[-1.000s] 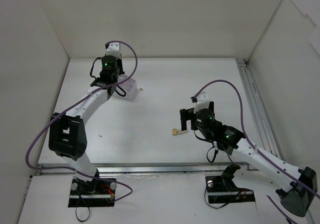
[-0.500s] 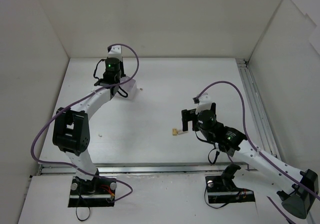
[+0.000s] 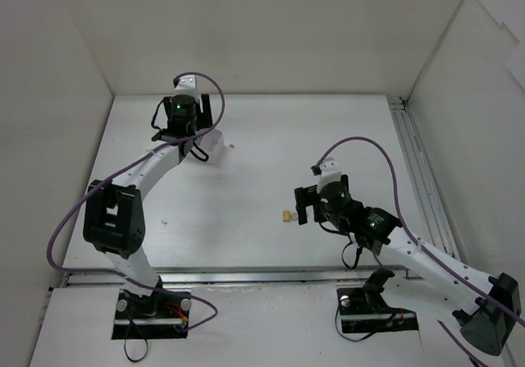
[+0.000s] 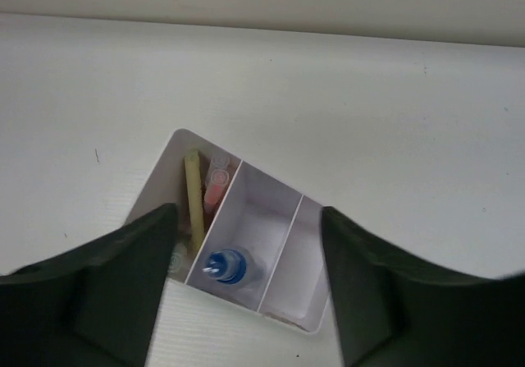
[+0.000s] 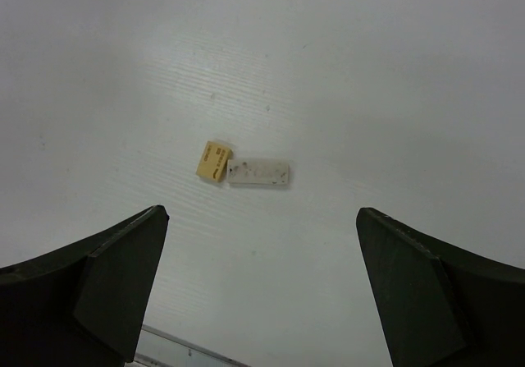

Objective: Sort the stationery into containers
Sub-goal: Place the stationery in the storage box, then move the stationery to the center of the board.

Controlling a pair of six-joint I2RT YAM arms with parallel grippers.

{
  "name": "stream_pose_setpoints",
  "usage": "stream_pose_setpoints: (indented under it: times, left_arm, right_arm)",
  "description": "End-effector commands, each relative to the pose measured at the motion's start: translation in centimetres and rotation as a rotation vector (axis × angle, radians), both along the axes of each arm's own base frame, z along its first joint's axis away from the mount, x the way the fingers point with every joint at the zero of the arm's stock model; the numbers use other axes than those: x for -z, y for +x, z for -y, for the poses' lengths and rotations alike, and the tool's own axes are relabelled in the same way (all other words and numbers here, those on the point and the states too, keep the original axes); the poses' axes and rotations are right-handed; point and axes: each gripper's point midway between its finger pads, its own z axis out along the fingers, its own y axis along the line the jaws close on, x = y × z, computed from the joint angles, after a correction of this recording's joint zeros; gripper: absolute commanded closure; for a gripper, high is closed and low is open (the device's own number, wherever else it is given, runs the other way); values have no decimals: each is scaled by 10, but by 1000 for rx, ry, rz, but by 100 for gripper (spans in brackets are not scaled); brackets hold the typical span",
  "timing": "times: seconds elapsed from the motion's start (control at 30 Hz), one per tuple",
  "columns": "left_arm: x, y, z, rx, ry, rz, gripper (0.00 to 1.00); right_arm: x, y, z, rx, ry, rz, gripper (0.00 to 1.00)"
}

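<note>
A flat white tabletop with a fine ribbed grain sits between plain white panel walls. A silver metal rail runs along its right edge and a silver metal strip along the near edge. A tiny pale speck, possibly a crumb, lies towards the left.

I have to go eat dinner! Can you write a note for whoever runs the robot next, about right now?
Left gripper: open above the white box, holding nothing.
Right gripper: open, hovering over the tan eraser and the white eraser piece touching it on the table.
Done: yellow pen and pink pen share an end compartment; blue-and-white tube is in the middle one.
Left: box both eraser pieces.
</note>
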Motion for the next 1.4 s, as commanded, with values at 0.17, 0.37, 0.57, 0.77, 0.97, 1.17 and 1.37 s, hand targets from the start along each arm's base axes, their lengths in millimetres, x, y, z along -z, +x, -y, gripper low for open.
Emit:
stream_pose_setpoints:
  times: [0.17,0.37,0.57,0.77,0.97,1.17,1.37]
  left_arm:
    - [-103,-36,0,35,-126,182,1]
    - [-120,-88,13,148,-173,134,0]
    - [-81,-133,35,249,-226,33,0]
    - [-72,-163,32,254,-244,42,0]
    - [-76,-172,23,227,-232,62,0]
    - [-77,-169,13,174,-210,70,0]
    - [-79,-165,14,172,-214,78,0]
  right_arm:
    - [24,-4,-5,-31,-78,-135,2]
    - [65,7,-2,-45,-275,-269,2]
    - [85,25,3,-50,-386,-370,2]
    - [112,36,7,-70,-468,-488,2]
    - [125,35,-2,-152,-465,-555,2]
    - [129,27,-17,-208,-396,-627,4]
    - [130,10,-53,-333,-209,-688,8]
